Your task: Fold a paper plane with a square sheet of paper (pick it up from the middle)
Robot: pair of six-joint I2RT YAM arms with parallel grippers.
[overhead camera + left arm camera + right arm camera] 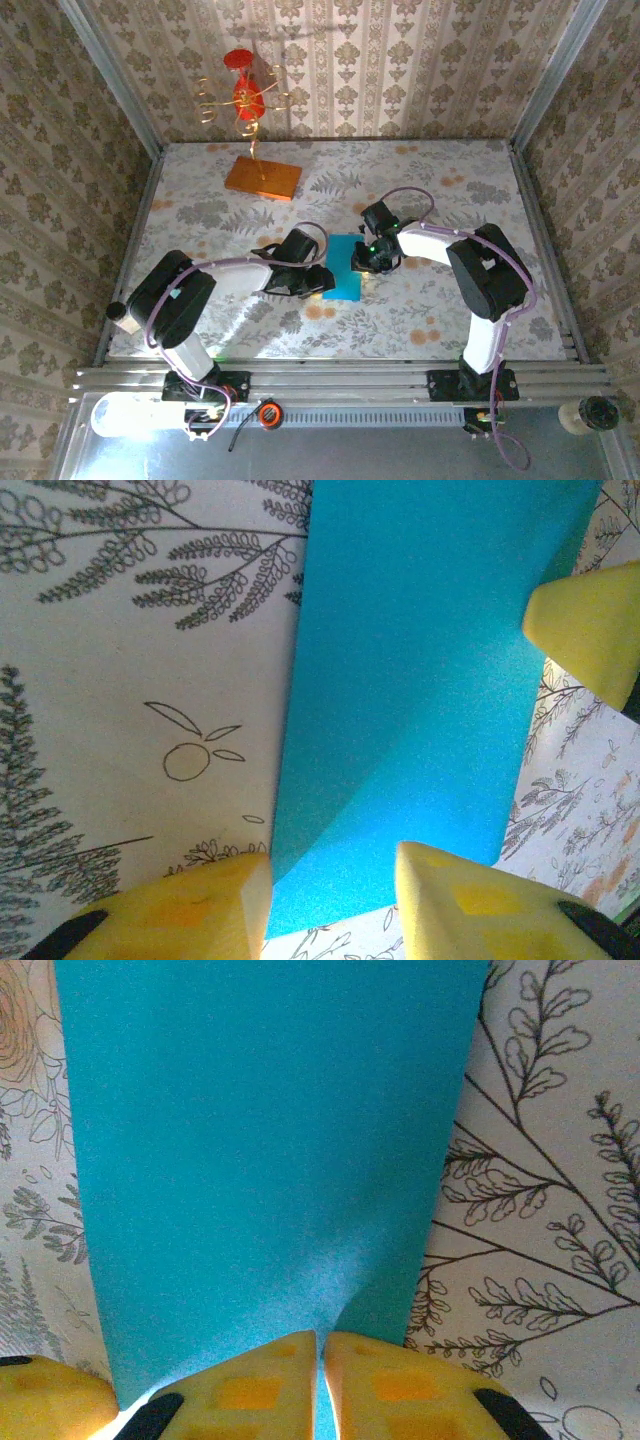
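Note:
The square sheet of paper (344, 267) is cyan-blue and lies as a folded rectangle on the flowered tabletop between my two grippers. My right gripper (372, 262) is at its right side. In the right wrist view that gripper (321, 1360) is shut on the paper (270, 1140), pinching its near edge into a small raised ridge. My left gripper (322, 280) is at the sheet's left side. In the left wrist view it (330, 900) stands open, its yellow pads (200, 915) apart over a corner of the paper (410, 660), which has a diagonal crease. The paper plane is out of view.
An orange slab (263, 178) lies at the back left of the table, with a red and gold wire ornament (247, 95) standing on it. Wallpapered walls close three sides. A metal rail (340, 378) runs along the near edge by the arm bases.

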